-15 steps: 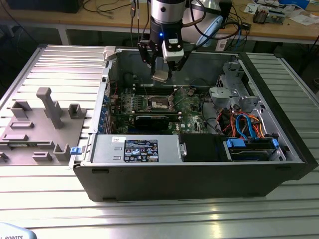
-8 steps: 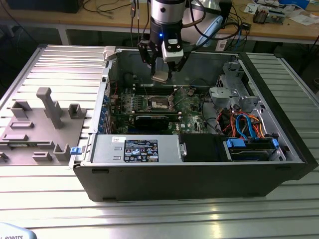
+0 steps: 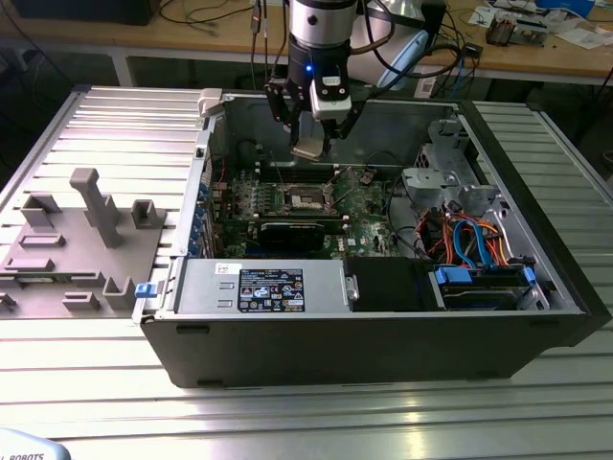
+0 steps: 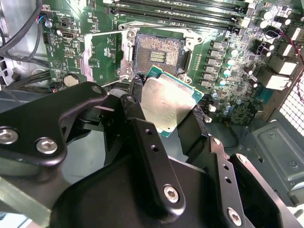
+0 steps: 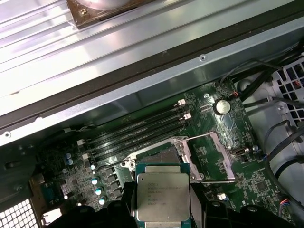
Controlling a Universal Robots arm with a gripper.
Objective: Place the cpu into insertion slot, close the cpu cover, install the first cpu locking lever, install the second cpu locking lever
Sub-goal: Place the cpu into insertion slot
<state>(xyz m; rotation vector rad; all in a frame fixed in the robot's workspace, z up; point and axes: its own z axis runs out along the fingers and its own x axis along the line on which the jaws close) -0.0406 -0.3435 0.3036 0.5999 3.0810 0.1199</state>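
My gripper hangs inside the open computer case, shut on the cpu, a flat square chip with a dull silver top and green edge. Black fingers press on two opposite sides of the chip. The cpu hovers just above and slightly off the insertion slot, a square socket with a dark pin field and silver rim on the green motherboard. The socket lies bare. The cpu cover, a thin silvery frame, is swung open beside the socket.
Long memory slots run beside the socket. A black card lies nearer the case front, with a power supply and blue and orange cables. Case walls surround the board. A grey fixture stands at the exterior view's left.
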